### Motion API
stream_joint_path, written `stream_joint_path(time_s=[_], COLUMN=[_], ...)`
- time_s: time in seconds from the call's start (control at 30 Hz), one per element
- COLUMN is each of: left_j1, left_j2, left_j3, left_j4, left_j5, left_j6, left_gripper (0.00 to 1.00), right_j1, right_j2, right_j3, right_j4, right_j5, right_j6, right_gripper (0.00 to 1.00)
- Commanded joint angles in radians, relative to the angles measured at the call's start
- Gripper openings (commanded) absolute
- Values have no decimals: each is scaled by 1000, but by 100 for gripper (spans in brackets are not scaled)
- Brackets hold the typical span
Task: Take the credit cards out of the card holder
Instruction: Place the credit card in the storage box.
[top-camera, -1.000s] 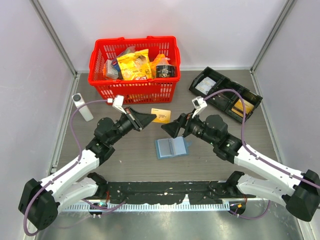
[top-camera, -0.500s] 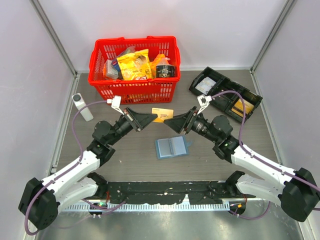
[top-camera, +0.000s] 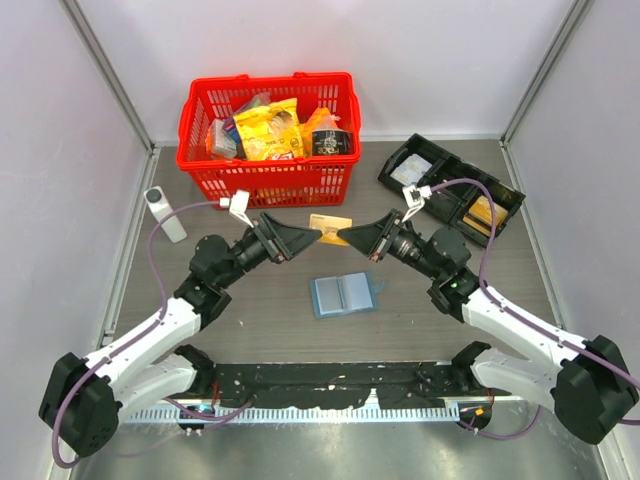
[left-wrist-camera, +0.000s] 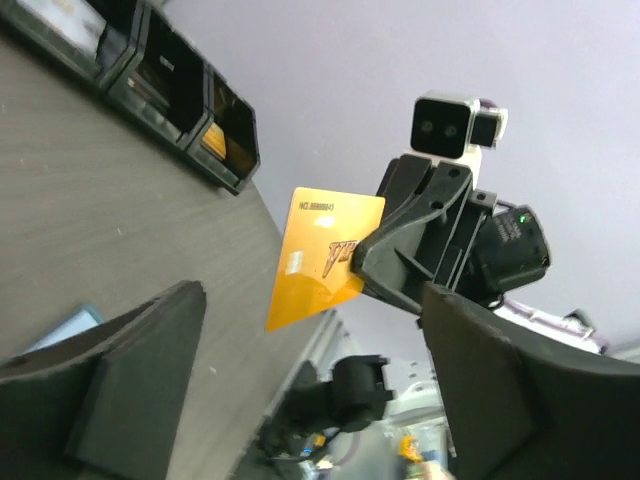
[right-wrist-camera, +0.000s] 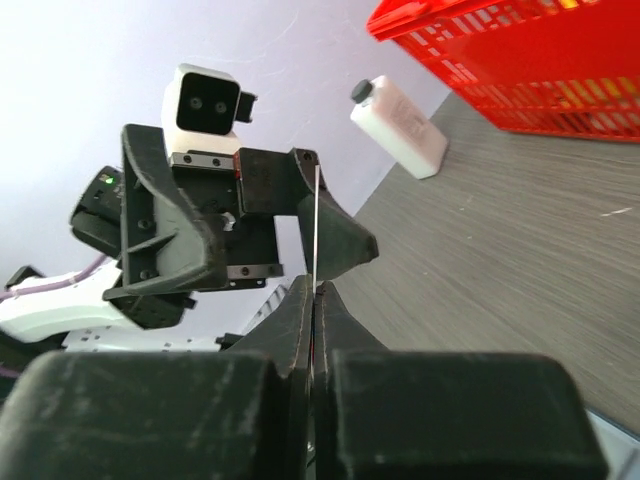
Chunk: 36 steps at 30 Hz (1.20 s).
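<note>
Thin tan-gold credit card (top-camera: 330, 223) is out, held in mid-air. Right gripper (top-camera: 343, 236) is clamped on it; left gripper (top-camera: 316, 236) stands jaws apart beside it. Flat blue card holder (top-camera: 343, 294) lies open on the grey table (top-camera: 260, 310). Whether more cards remain inside cannot be told.

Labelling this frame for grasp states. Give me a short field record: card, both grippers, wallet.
credit card: off the table, between the two arms
right gripper: shut on the card's edge
left gripper: open, fingers clear of the card
card holder: lying open on the table, untouched
</note>
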Motion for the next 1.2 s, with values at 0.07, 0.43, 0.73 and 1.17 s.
stream_joint_path(time_s=[0.07,0.43,0.73,1.17], left_j1=[93,313,285,285], left_j2=[-46,-118,-242,-321], left_j3=[159,329,243,254], left_j4=[-428,-1216,-1341,-1429], left_j5=[20,-256,-461,-486], left_j6=[109,401,425,482], left_gripper=[100,100,100,100], right_j1=[-83,-373,-639,-831], right_j2=[-99,-160,-1,352], right_j3=[75,289,474,614], right_j4=[-230,-865,-1056,-990], right_j5=[31,229,559,564], right_j6=[-99,-332,-386,-416], right_gripper=[1,1,1,1])
